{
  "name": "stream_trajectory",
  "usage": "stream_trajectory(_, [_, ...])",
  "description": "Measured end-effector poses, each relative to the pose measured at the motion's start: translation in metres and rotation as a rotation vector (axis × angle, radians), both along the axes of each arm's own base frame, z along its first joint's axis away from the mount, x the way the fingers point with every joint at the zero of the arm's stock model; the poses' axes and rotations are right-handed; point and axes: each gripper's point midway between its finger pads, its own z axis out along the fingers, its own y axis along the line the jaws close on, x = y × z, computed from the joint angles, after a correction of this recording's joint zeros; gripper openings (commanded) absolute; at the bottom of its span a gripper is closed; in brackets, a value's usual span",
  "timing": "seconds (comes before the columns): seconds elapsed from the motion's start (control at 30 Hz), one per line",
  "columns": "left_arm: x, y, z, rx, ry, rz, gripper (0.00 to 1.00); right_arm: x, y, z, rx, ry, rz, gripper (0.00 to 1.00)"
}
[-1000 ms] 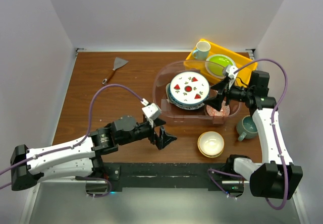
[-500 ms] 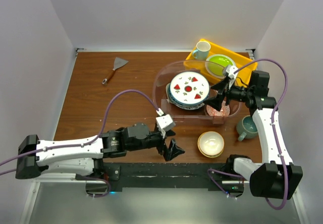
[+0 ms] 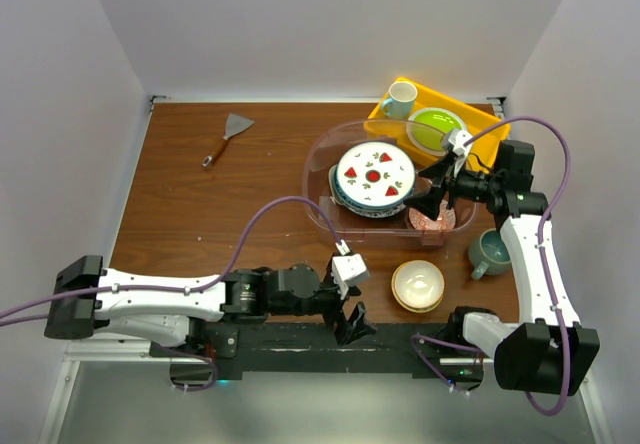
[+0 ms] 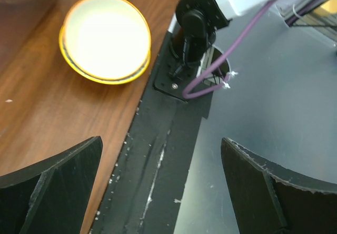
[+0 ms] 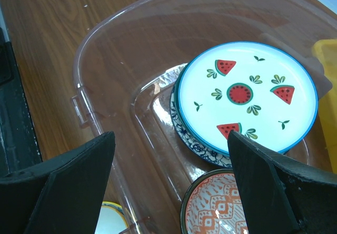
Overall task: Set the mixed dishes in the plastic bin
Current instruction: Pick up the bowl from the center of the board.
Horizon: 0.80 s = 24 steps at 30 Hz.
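The clear plastic bin holds a white plate with red fruit marks stacked on a blue floral plate. A red-patterned bowl sits beside them in the bin. My right gripper hangs open and holds nothing over the bin, above that bowl. On the table stand the tan bowl and the grey-teal mug. My left gripper is open and holds nothing over the black strip at the table's near edge, left of the tan bowl.
A yellow tray behind the bin carries a lime-green plate and a white mug. A spatula lies far left. The right arm's base stands close to my left gripper.
My left arm has swung right and back toward the near edge, its open gripper now over the black strip. The right arm and the dishes have not moved.
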Motion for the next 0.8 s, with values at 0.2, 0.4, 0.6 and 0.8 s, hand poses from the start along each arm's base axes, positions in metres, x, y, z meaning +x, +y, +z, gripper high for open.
stream_trajectory(0.2, [-0.015,-0.007,-0.006,0.012,0.017,-0.032,1.00,0.000,0.000,0.000,0.000,0.000,-0.001,0.92])
stream_trajectory(0.4, [-0.028,-0.016,-0.009,0.004,0.037,-0.059,1.00,0.001,-0.002,0.000,0.000,0.000,-0.005,0.92])
stream_trajectory(0.6, [-0.034,-0.021,-0.015,0.010,0.055,-0.066,1.00,0.001,-0.002,0.000,0.000,-0.001,-0.005,0.92])
stream_trajectory(0.8, [-0.034,-0.025,-0.023,0.020,0.077,-0.057,1.00,0.001,-0.002,0.000,0.000,-0.002,-0.007,0.92])
